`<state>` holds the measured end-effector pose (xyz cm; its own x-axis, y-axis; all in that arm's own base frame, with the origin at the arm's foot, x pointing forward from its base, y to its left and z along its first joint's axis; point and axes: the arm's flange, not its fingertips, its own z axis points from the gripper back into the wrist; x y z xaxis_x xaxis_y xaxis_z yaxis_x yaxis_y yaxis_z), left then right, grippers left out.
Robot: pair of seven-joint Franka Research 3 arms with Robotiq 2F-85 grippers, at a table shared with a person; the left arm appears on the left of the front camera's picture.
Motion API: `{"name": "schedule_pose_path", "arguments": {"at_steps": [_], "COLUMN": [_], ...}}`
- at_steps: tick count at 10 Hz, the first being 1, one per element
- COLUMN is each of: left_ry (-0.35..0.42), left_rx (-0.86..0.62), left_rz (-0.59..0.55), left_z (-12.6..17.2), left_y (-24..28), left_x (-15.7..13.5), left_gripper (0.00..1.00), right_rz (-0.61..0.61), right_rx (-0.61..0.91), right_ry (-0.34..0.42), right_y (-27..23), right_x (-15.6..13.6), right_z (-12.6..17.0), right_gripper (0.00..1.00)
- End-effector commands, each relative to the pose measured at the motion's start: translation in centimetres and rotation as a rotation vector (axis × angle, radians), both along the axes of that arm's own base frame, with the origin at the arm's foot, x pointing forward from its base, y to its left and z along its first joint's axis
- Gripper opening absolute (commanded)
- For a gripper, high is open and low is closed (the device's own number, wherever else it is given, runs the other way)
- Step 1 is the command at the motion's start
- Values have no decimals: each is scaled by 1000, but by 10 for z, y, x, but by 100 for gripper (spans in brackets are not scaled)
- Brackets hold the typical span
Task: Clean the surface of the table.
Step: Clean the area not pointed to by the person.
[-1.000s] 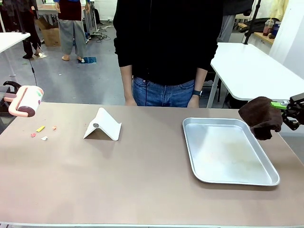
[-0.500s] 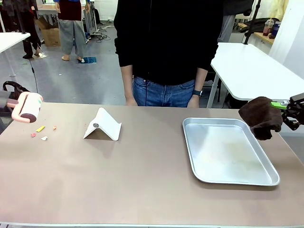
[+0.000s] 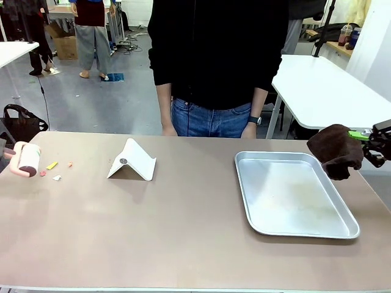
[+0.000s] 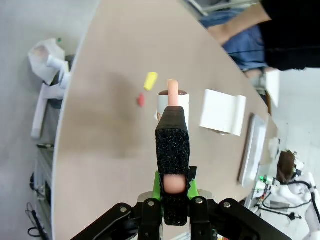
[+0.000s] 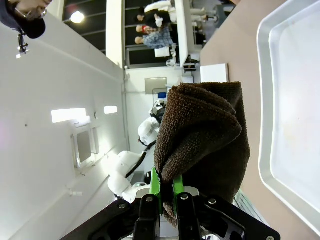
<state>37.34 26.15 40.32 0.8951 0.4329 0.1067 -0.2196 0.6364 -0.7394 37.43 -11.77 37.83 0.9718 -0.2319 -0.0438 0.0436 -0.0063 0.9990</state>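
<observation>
Two tools held; lint roller (image 3: 27, 160) has dropped.
Left hand (image 4: 172, 132), clamping it, now sits low over the desk (image 3: 183, 226), scraps (image 3: 52, 165) just beyond; rolling looks imminent; right hand (image 3: 372, 144) grips brown cloth (image 3: 335, 149).

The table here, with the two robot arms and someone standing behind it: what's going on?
It looks like cleaning up. The left gripper holds a pink roller at the left end of the table, right beside a few small scraps. The right gripper holds a brown cloth in the air at the right end, near a metal tray. A white folded stand sits in between, and a person stands at the far side, hands down.
</observation>
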Motion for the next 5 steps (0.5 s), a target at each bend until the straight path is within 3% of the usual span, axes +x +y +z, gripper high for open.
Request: {"name": "schedule_pose_path", "arguments": {"at_steps": [1, 5], "left_ry": [52, 99], "left_rx": [45, 89], "left_rz": [38, 78], "left_z": [-13, -32], "left_y": [-4, -2], "left_x": [1, 6], "left_gripper": [20, 20], "right_rz": [-8, -8], "right_rx": [-1, -1], "right_ry": [-4, -4], "right_y": [1, 1], "right_x": [1, 1], "right_z": [4, 4], "right_gripper": [11, 11]}}
